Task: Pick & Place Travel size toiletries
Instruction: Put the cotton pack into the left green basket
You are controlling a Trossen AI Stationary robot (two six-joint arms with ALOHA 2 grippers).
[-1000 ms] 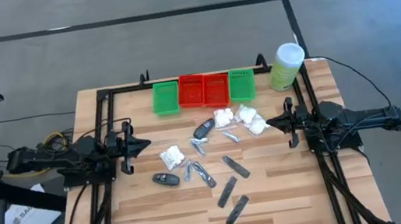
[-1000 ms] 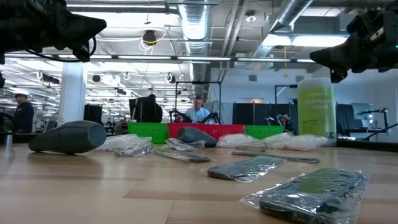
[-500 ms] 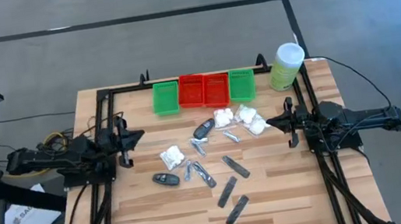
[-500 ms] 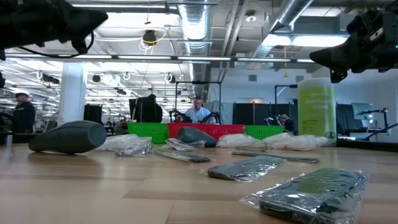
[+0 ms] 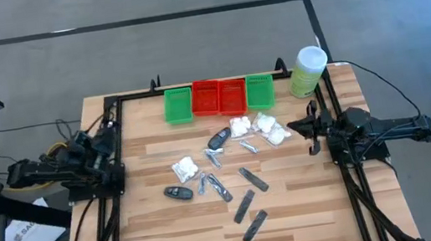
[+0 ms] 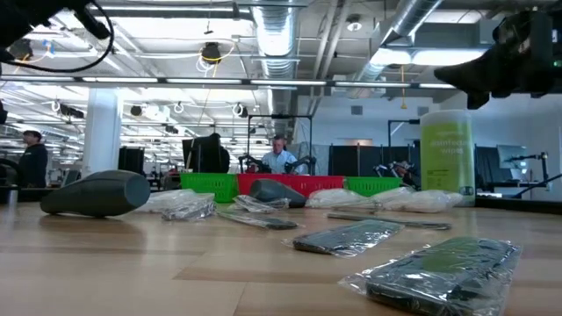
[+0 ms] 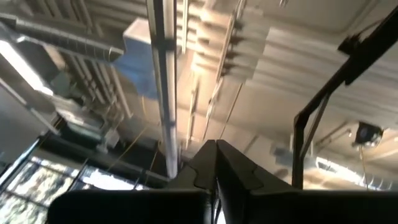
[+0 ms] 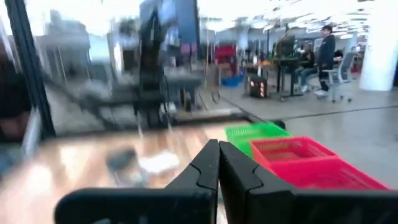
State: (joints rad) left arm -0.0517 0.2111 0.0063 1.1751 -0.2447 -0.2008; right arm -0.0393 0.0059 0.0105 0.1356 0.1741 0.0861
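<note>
I see both grippers with jaws pressed together, empty: left gripper (image 7: pixel 216 163) tilted at the ceiling, right gripper (image 8: pixel 219 163) blurred. Crinkly toiletries (image 5: pixel 221 170) lie mid-bench (image 5: pixel 155 230), wood-grained, several half hidden in clear wrap.

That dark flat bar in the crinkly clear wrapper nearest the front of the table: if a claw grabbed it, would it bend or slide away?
The dark flat bar looks straight and even, so it is probably stiff. Its loose, glossy clear wrapper may slip or crumple under a grip. It lies flat on the wooden table, so it will hardly roll, though its low profile could make it awkward to pick up.
</note>
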